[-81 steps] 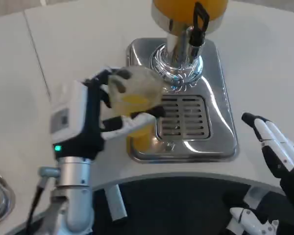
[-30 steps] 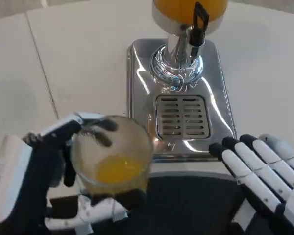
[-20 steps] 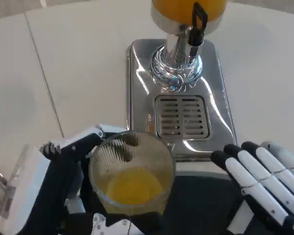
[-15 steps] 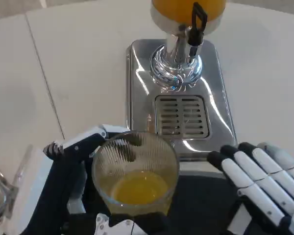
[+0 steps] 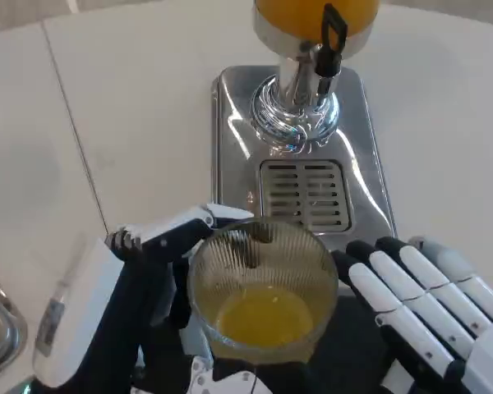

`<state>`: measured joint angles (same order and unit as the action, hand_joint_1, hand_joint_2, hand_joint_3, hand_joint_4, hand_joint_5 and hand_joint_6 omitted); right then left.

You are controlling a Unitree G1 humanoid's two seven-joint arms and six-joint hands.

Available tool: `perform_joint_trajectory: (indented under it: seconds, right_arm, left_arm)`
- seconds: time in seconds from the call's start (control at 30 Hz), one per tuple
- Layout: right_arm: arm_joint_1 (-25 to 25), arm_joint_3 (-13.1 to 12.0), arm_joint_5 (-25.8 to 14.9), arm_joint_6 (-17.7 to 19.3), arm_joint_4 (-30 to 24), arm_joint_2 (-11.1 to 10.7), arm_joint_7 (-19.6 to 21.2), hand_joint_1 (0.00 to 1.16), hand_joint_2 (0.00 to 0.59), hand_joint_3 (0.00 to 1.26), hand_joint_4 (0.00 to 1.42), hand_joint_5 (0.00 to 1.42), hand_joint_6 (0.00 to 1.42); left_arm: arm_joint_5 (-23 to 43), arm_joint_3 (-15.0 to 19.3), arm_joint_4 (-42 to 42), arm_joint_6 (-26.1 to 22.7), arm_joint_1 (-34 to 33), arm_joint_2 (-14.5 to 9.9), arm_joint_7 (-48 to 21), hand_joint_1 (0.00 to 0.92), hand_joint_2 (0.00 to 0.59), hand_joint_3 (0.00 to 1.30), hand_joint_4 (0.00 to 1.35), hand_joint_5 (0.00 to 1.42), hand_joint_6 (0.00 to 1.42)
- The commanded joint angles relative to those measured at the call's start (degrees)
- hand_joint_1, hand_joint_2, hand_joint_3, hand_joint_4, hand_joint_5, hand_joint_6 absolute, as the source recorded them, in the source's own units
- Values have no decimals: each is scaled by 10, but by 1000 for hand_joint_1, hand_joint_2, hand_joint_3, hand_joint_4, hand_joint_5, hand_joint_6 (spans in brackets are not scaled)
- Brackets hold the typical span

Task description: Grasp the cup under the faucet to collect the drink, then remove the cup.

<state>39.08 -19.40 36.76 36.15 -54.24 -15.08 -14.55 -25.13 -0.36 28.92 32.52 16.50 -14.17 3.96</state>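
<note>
Cup: ribbed clear glass cup at 6 o'clock in the head view, lifted clear of the drip tray and near the camera.
Contents: orange juice pooled in the bottom, well below the rim.
Look: see-through wall with fine vertical ridges, wide round mouth, no handle visible.
Handling: I judge it rigid and breakable if glass, fairly light with so little drink in it; the ridges should give some grip, though a wet wall would be slick. It must stay upright or the juice will slop.
Where to hold: around the side wall, fingers opposite the thumb, below the rim.
Left hand: at 8 o'clock, wrapped around the cup's left side, clamped on it.
Right hand: at 4 o'clock just beside the cup, fingers straight and apart, holding nothing; whether it touches the cup I cannot tell.
Dispenser: juice dispenser with black tap lever at 12 o'clock on the white counter.
</note>
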Motion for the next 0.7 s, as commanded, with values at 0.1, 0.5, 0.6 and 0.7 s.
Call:
perform_joint_trajectory:
  seconds: [0.1,0.5,0.6,0.7]
  right_arm:
    - [5,4,6,-4,-5,5,-5,65,571,0,0,0,0]
    - [4,14,15,-14,-12,9,-16,51,571,0,0,0,0]
    - [2,19,17,-19,-14,10,-17,48,571,0,0,0,0]
    - [0,23,19,-25,-15,12,-18,46,571,0,0,0,0]
  left_arm:
    - [7,-1,-1,14,-2,8,2,843,0,1127,1044,1293,1424]
    - [1,6,1,20,-5,15,7,841,0,1127,1043,1293,1424]
    - [-3,10,0,23,-7,15,9,840,0,1127,1043,1293,1424]
    - [-3,10,-2,20,-8,19,7,839,0,1127,1043,1293,1424]
